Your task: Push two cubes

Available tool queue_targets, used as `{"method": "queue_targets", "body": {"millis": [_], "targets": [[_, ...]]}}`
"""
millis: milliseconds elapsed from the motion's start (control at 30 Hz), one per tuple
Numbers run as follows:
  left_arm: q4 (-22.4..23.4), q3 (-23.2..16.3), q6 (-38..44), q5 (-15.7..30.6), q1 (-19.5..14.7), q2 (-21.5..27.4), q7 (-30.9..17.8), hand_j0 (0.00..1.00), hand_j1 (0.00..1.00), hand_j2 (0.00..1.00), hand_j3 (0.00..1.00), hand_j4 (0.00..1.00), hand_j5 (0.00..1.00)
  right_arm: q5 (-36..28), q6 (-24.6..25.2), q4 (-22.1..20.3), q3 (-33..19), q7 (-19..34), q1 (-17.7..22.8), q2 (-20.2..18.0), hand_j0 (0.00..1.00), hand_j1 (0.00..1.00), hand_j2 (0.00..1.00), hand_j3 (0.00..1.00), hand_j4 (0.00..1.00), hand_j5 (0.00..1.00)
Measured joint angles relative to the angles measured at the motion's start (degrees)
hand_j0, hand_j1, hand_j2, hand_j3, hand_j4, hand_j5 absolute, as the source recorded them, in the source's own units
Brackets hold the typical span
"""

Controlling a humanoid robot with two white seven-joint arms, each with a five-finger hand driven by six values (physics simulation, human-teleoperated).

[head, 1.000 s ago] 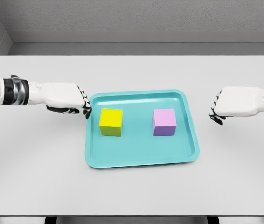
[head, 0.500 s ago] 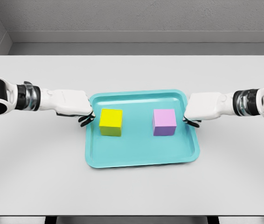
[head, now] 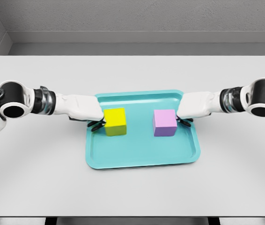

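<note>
Head view: a teal tray (head: 142,157) is set on the white table (head: 132,187). A yellow cube (head: 115,121) and a pink cube (head: 165,123) are seen apart inside it. The left hand (head: 86,110) is pressed against the yellow cube, the right hand (head: 194,105) against the pink; fingers are curled, nothing is grasped.

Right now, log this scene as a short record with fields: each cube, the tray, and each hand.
yellow cube: on tray, left part, left hand against its left side
pink cube: on tray, right part
tray: teal, flat on white table
left hand: at tray's left edge, fingers curled, holds nothing
right hand: at pink cube's right side, fingers curled
</note>
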Motion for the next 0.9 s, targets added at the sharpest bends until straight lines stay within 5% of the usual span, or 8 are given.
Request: {"method": "queue_targets", "body": {"millis": [433,567,733,800,900], "targets": [[5.66,-0.28,-0.44,-1.76,-0.97,-2.23,0.41,0.14,0.14,0.14,0.14,0.14,0.14,-0.11,2.81,0.28,2.12,1.64,-1.59,4.17,0.22,0.22,0.22,0.22,0.22,0.22],[6.40,0.04,-0.56,-2.06,-1.84,-1.92,0.47,0.14,0.14,0.14,0.14,0.14,0.14,0.06,0.62,2.45,0.05,0.37,-1.58,3.89,0.43,0.43,0.43,0.43,0.43,0.43],[7.15,0.26,-0.59,-1.75,-3.87,-0.98,0.48,0.14,0.14,0.14,0.14,0.14,0.14,-1.12,-0.16,4.07,-4.50,-0.04,0.70,-1.36,0.49,0.49,0.49,0.49,0.49,0.49],[9.34,1.02,-0.60,-1.59,-6.07,-1.21,0.48,0.14,0.14,0.14,0.14,0.14,0.14,-2.56,-0.29,0.97,-5.71,-0.09,3.60,-4.59,0.61,0.61,0.61,0.61,0.61,0.61],[15.03,1.82,-0.61,-1.71,-9.49,-4.82,0.48,0.14,0.14,0.14,0.14,0.14,0.14,-3.69,-0.35,-6.93,-6.37,-0.12,5.44,-9.43,0.62,0.62,0.62,0.62,0.62,0.62]]}}
